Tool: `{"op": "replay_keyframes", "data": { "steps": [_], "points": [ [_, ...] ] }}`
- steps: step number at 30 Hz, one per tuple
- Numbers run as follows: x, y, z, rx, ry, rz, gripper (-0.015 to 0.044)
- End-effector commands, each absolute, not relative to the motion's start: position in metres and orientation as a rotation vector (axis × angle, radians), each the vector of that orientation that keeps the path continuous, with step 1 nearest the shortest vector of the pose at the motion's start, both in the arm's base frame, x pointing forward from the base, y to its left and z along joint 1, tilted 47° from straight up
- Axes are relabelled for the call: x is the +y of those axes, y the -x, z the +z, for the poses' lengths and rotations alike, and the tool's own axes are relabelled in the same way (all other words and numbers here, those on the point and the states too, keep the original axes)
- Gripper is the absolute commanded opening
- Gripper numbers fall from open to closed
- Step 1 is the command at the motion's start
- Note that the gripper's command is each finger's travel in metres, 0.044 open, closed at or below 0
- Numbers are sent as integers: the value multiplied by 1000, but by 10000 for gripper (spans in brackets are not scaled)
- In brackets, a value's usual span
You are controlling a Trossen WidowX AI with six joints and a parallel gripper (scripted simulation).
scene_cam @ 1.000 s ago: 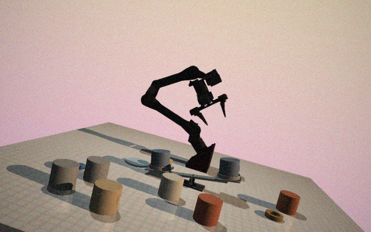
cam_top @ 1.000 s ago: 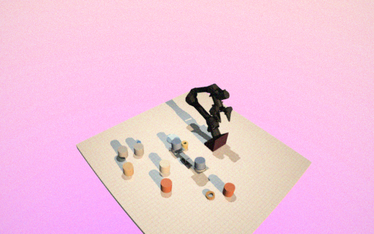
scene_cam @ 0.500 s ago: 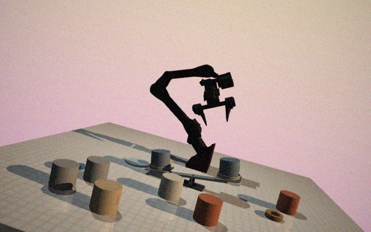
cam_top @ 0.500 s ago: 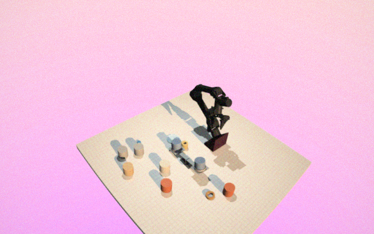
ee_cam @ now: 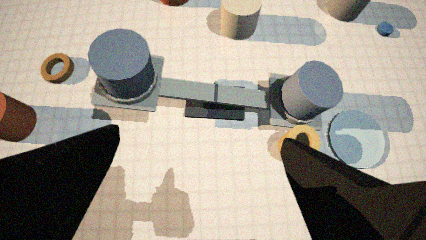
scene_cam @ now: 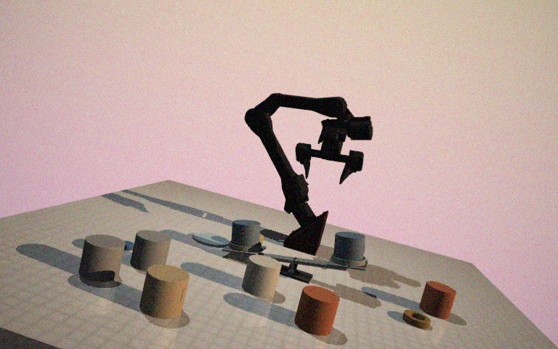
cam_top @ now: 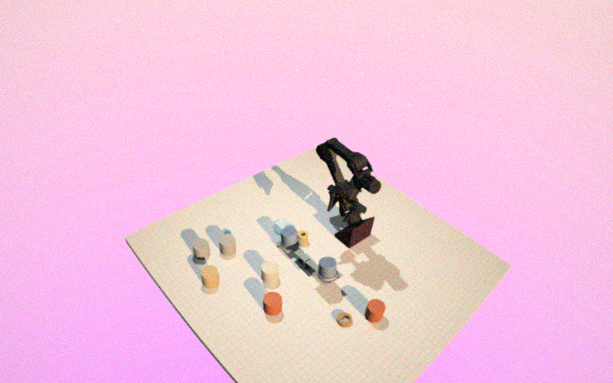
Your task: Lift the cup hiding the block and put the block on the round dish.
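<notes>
Where the tabletop comes nearest in the exterior view, an orange-tan cylinder and a red cylinder are seen upright, with a cream cylinder set behind them. Beyond these, the balance beam is laid diagonally in the top view and nearly crosswise in the wrist view, its dish-side end apparently tipped lower. Its long axis is pointed towards the round pale-blue dish, which is set flat on the tabletop just past that end. One blue-grey cup is borne at each end: the dish-side cup and the opposite cup, both with closed ends up. The block cannot be seen. Higher up, the gripper is held above the tabletop, fingers spread almost fully and directed downward; nothing is gripped or touched. Farther back, the arm is carried by a dark maroon base.
</notes>
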State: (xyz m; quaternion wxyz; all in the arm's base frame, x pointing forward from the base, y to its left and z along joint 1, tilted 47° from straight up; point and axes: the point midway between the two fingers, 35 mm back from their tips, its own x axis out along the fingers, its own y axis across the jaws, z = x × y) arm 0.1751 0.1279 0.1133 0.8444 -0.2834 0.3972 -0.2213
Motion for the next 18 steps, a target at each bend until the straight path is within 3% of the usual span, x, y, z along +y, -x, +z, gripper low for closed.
{"op": "replay_keyframes", "data": {
  "steps": [1,18],
  "points": [
    [127,-191,115,777,687,-488,440],
    [99,-223,121,1033,992,-450,440]
  ]
}}
